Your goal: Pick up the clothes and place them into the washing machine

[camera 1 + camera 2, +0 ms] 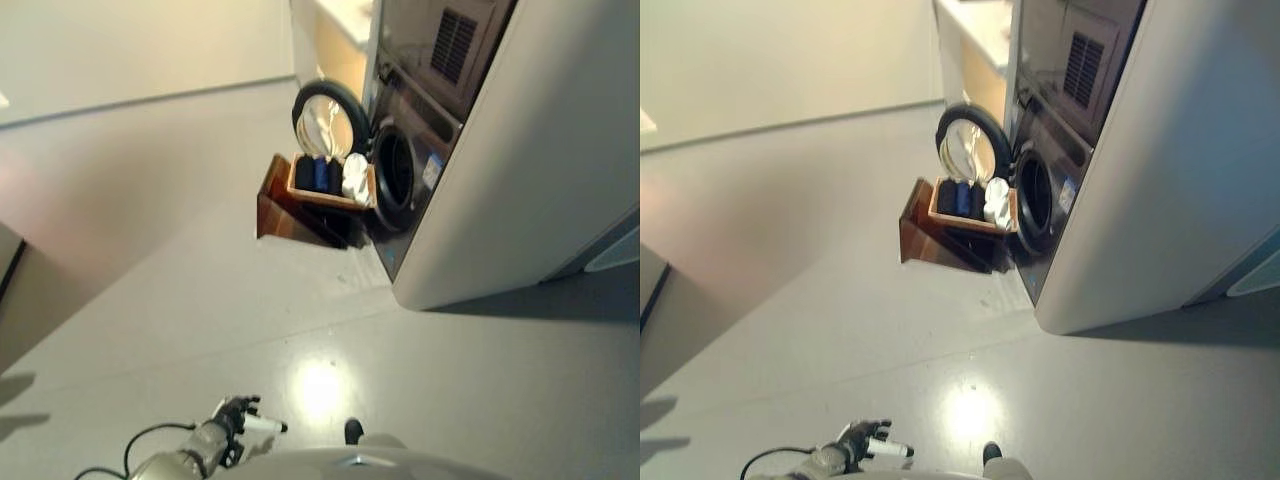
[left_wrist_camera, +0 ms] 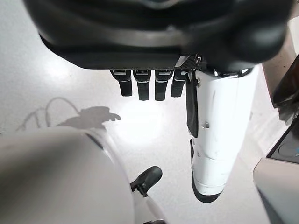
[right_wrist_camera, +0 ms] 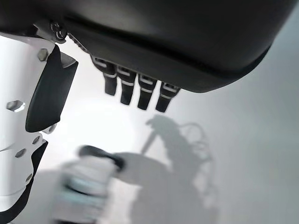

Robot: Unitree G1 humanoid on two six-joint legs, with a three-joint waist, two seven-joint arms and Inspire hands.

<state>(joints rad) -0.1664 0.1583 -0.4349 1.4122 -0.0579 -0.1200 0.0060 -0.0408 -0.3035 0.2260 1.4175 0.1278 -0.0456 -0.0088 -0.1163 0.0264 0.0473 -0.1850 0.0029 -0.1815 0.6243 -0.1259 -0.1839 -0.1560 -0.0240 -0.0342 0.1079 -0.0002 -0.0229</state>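
Far ahead stands a grey washing machine (image 1: 500, 150) with its round door (image 1: 328, 118) swung open and the dark drum opening (image 1: 395, 175) showing. In front of the drum a wooden basket (image 1: 325, 199) rests on a brown wooden stand (image 1: 283, 207). It holds dark blue clothes (image 1: 318, 172) and a white garment (image 1: 355, 176). My left hand (image 1: 235, 415) hangs low at the lower left, far from the basket, open and empty, fingers (image 2: 142, 86) relaxed. My right hand (image 3: 177, 42) shows only in its wrist view, open with nothing in it, above bare floor.
Pale glossy floor stretches between me and the machine. A light cabinet (image 1: 335, 40) stands behind the open door. The dark edge of some furniture (image 1: 8, 265) shows at the far left, and a wall runs along the back.
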